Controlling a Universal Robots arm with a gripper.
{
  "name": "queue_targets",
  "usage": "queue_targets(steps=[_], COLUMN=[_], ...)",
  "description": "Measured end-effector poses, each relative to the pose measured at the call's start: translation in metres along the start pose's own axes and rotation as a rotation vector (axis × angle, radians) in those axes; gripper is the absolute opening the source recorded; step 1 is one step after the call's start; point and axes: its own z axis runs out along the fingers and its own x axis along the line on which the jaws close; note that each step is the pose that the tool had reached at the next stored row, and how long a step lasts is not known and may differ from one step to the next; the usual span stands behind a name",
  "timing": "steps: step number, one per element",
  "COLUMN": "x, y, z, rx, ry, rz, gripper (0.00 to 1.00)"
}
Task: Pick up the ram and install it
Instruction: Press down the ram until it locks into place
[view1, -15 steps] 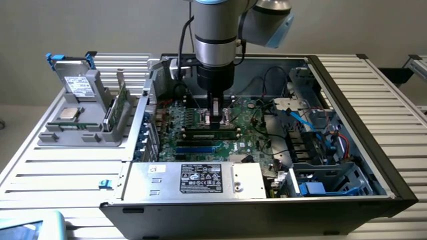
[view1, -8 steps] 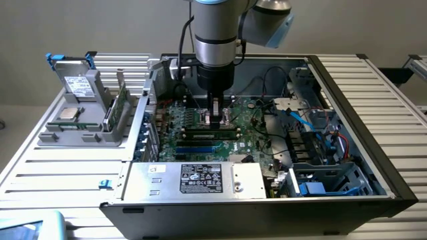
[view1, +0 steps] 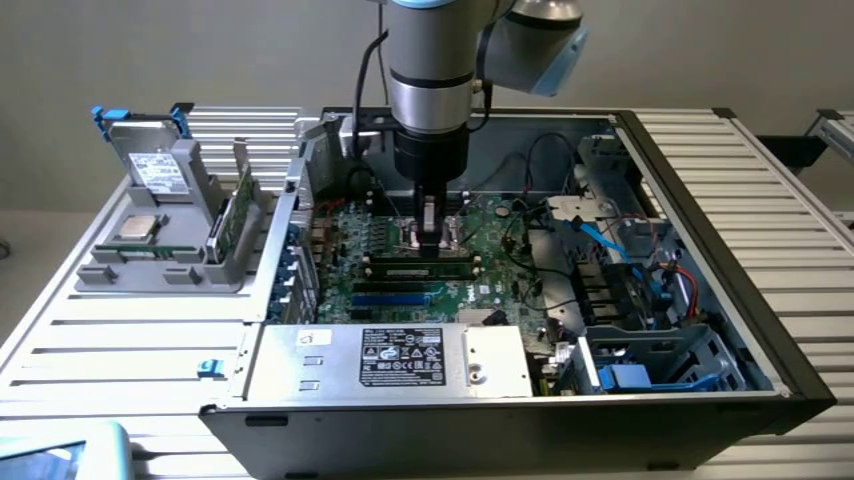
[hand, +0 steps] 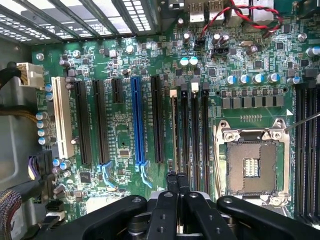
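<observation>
The arm (view1: 430, 60) is a silver-grey metal tube with a pale blue ring at its top and a light grey rounded joint cap at the upper right of the exterior frame. A black cable runs down its side. Below sits a black cylindrical wrist, then the black gripper (view1: 430, 238) with glossy jointed links.

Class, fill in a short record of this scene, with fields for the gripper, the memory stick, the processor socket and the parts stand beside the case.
gripper: black two-finger gripper, shut, low over the black memory slots
ram: long green circuit-board stick, upright in a motherboard slot near the gripper; contact unclear
socket: square silver-framed processor socket, empty
stand: grey plastic stand on the exterior view's left, holding a square silver processor chip
</observation>
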Motion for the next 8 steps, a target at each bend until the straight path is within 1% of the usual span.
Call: queue_targets(steps=[8], x=[0.0], y=[0.0], z=[0.0], rx=[-0.0088], ry=[0.0024], rz=[0.117], gripper=[0.11])
